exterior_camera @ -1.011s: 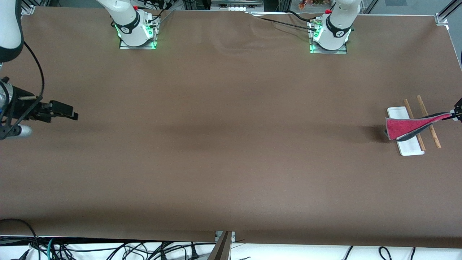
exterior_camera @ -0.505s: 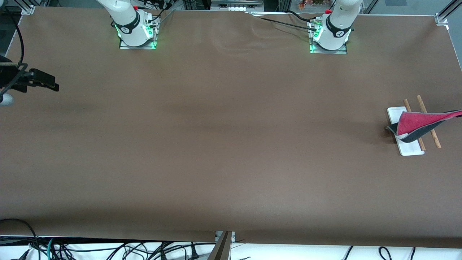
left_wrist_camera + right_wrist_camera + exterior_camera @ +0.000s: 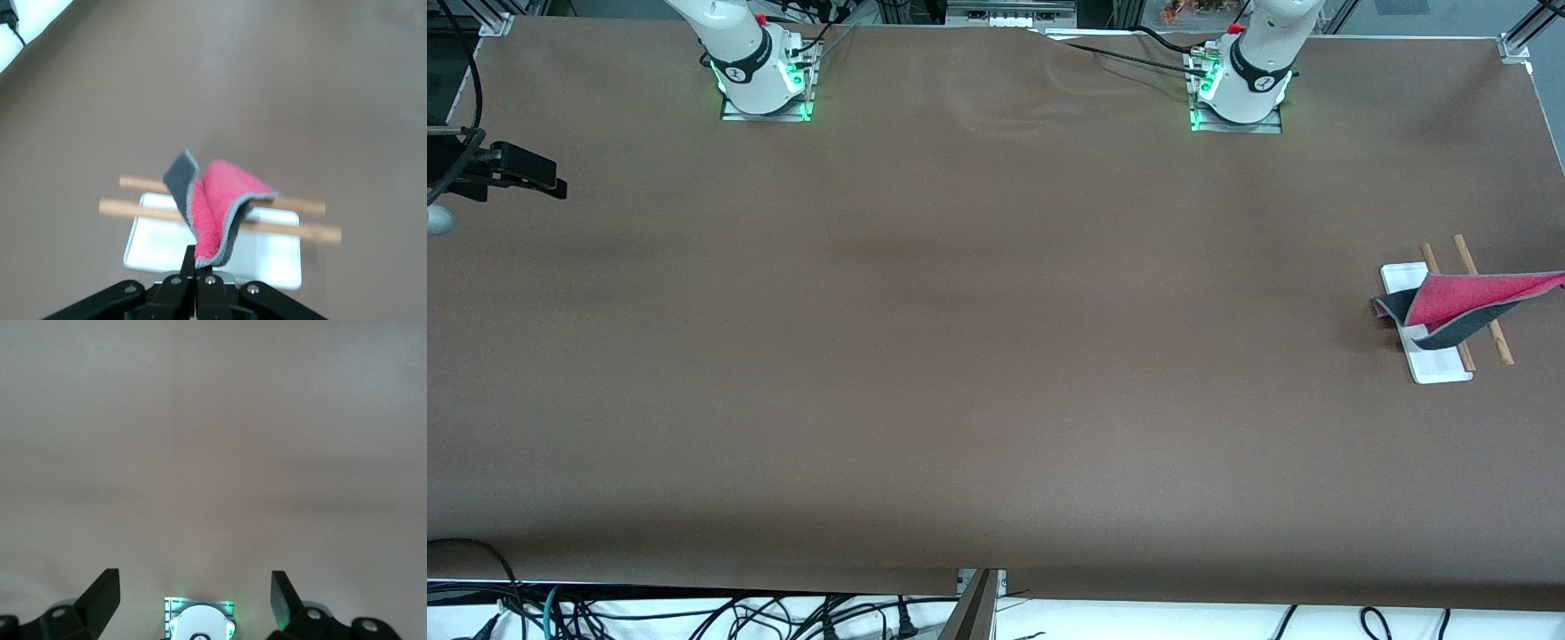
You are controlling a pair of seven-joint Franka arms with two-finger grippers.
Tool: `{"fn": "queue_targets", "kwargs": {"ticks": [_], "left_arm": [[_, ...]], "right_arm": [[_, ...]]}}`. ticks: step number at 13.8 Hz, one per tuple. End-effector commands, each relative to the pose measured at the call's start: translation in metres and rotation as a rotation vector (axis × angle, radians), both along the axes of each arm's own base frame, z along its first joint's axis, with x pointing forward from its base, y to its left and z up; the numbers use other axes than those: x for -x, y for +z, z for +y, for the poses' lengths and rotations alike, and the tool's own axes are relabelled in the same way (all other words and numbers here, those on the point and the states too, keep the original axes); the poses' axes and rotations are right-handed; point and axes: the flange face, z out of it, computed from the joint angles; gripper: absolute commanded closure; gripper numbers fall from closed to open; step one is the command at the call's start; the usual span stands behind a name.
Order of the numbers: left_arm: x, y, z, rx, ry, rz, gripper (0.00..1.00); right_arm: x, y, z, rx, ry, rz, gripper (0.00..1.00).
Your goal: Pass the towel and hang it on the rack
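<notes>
1. the left gripper (image 3: 198, 270) is clamped on one corner of the towel (image 3: 1463, 302), holding it up over the rack (image 3: 1436, 364) at the left arm's end of the table
2. the towel, pink face up and grey beneath, trails across both wooden rods (image 3: 287, 229); its free end droops toward the white base
3. risk: let go now and the uneven drape may slide off the rods
4. the right gripper (image 3: 195, 592) waits with jaws spread, over bare table at the right arm's end
</notes>
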Motion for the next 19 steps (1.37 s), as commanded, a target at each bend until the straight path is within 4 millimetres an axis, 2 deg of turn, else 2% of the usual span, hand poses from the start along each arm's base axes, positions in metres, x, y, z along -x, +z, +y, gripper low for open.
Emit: {"fn": "queue_targets", "kwargs": {"ticks": [1,2,3,4,5,7,8,10,12,14,16,18,19], "left_arm": [[0.000,-0.007,0.022,-0.054,-0.024,-0.042,1.00],[-0.001,-0.017,0.027,-0.069,-0.018,-0.053,1.00],[-0.004,-0.029,0.031,-0.096,-0.041,-0.089,0.91],[-0.006,-0.041,0.036,-0.121,-0.066,-0.128,0.58],[-0.007,-0.054,0.037,-0.116,-0.078,-0.141,0.01],[-0.006,-0.054,0.037,-0.113,-0.077,-0.141,0.00],[-0.009,-0.046,0.035,-0.120,-0.077,-0.145,0.00],[-0.024,-0.026,0.027,-0.134,-0.074,-0.161,0.00],[-0.045,-0.012,0.009,-0.139,-0.041,-0.115,0.00],[-0.065,0.031,-0.010,-0.185,-0.041,-0.134,0.00],[-0.070,0.072,-0.021,-0.236,-0.041,-0.151,0.00],[-0.072,0.096,-0.035,-0.242,-0.043,-0.138,0.00],[-0.070,0.096,-0.037,-0.225,-0.052,-0.124,0.00]], "right_arm": [[0.012,0.007,0.020,0.041,-0.117,0.001,0.00],[0.012,0.006,0.020,0.039,-0.116,0.003,0.00],[0.010,0.003,0.017,0.033,-0.087,0.008,0.00],[0.009,0.000,0.017,0.029,-0.063,0.014,0.00],[0.008,-0.002,0.017,0.028,-0.064,0.019,0.00],[0.008,-0.003,0.018,0.029,-0.067,0.022,0.00],[0.006,-0.004,0.018,0.027,-0.065,0.026,0.00],[0.005,-0.005,0.019,0.025,-0.059,0.028,0.00],[0.005,-0.005,0.020,0.023,-0.056,0.028,0.00],[0.005,-0.005,0.020,0.021,-0.054,0.028,0.00],[0.004,-0.007,0.019,0.021,-0.053,0.030,0.00],[0.004,-0.006,0.023,0.020,-0.047,0.028,0.00],[0.004,-0.005,0.024,0.020,-0.045,0.026,0.00]]}}
